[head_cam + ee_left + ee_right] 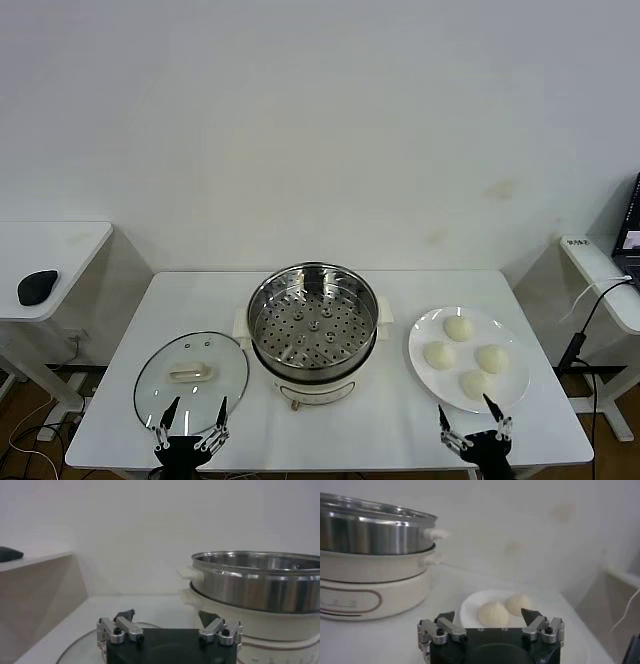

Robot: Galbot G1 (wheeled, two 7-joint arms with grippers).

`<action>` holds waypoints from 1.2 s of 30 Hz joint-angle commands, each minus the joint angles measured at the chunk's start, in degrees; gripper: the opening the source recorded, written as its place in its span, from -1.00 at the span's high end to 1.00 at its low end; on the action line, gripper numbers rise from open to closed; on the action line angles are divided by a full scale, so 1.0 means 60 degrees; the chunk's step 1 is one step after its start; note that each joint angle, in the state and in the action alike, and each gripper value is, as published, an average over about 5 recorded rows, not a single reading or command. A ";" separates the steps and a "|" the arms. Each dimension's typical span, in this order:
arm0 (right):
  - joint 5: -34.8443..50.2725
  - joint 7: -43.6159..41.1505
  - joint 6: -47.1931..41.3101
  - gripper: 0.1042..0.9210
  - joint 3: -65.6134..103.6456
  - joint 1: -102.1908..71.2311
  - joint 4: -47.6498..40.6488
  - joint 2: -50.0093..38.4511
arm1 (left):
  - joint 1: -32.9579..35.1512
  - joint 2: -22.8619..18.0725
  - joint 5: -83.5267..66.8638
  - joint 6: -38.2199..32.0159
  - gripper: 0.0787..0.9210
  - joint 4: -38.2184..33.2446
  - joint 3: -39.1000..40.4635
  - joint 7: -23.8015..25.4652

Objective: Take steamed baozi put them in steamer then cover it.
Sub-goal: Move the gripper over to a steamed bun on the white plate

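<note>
The steamer (313,328) stands open at the table's middle, its perforated tray bare; it also shows in the left wrist view (260,582) and the right wrist view (370,530). Several cream-white baozi (459,327) lie on a white plate (425,372) to its right; two baozi (493,613) show in the right wrist view. The glass cover (191,375) lies flat to the steamer's left. My left gripper (194,408) is open at the cover's near edge. My right gripper (467,410) is open at the plate's near edge. Both are empty.
A side desk at the left holds a black mouse (37,286). Another desk with cables (590,310) stands at the right. A white wall runs behind the table.
</note>
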 commanded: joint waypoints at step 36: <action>-0.1383 -0.9507 -0.1086 -0.76 -1.0873 1.4421 -0.6801 -0.7558 | -0.0546 0.0023 0.0401 -0.0058 -0.77 0.0407 -0.0570 0.0052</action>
